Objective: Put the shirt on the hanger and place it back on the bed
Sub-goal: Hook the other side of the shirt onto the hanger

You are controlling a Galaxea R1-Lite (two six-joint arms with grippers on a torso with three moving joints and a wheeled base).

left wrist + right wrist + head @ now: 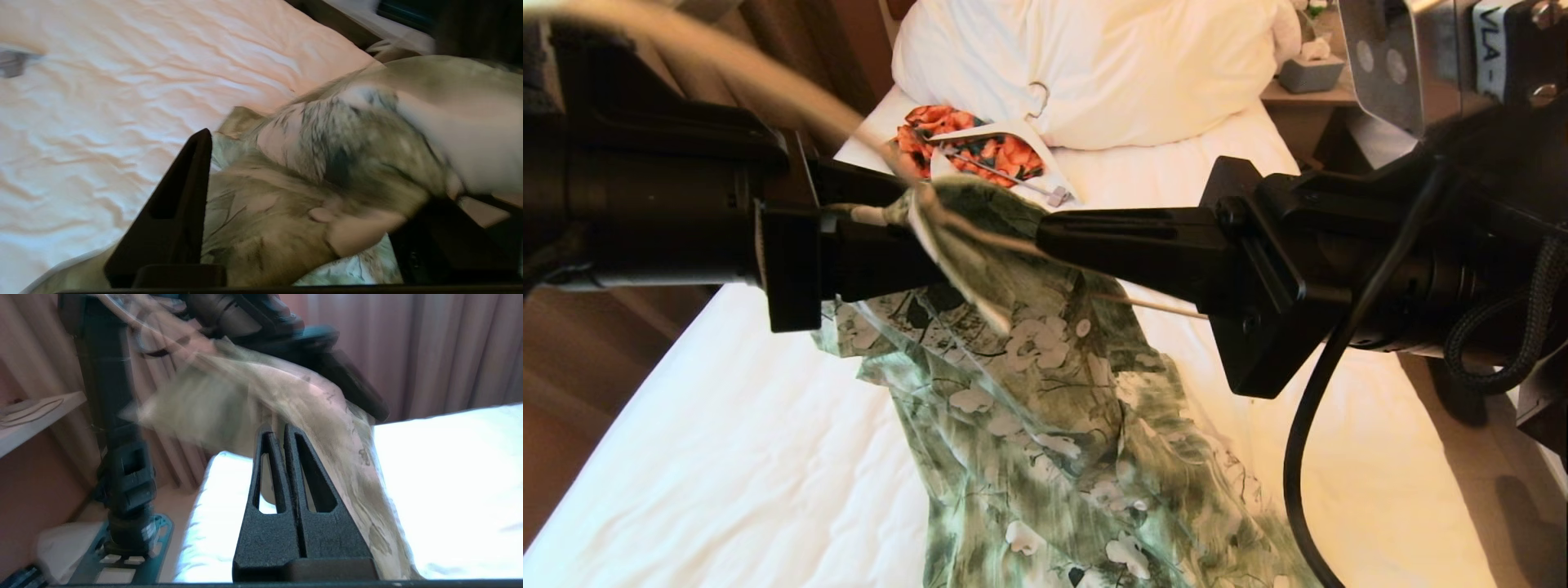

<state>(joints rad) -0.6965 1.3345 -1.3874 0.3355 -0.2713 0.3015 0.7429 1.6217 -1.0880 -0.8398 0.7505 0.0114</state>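
The green and white flower-print shirt (1045, 425) hangs on the hanger held by my right gripper above the bed (727, 425) and trails down onto the sheet. My left gripper (927, 233) reaches in from the left. Its fingers (175, 216) stand wide apart, open, with the bunched upper shirt (286, 196) lying between and over them. My right gripper (1045, 237) comes from the right. It (280, 430) is shut, tips at the shirt's (327, 416) raised edge. Under the right gripper, a thin cream wire of the hanger (1160, 306) pokes out of the cloth; its upper arm runs across the collar to the gripper's tips.
A big white pillow (1111, 65) lies at the bed's head. In front of it is an orange-and-green garment (1005, 155) on a broad white hanger (1001, 129). A nightstand with a tissue box (1311, 73) stands at the right. Wooden floor (572, 367) borders the bed's left edge.
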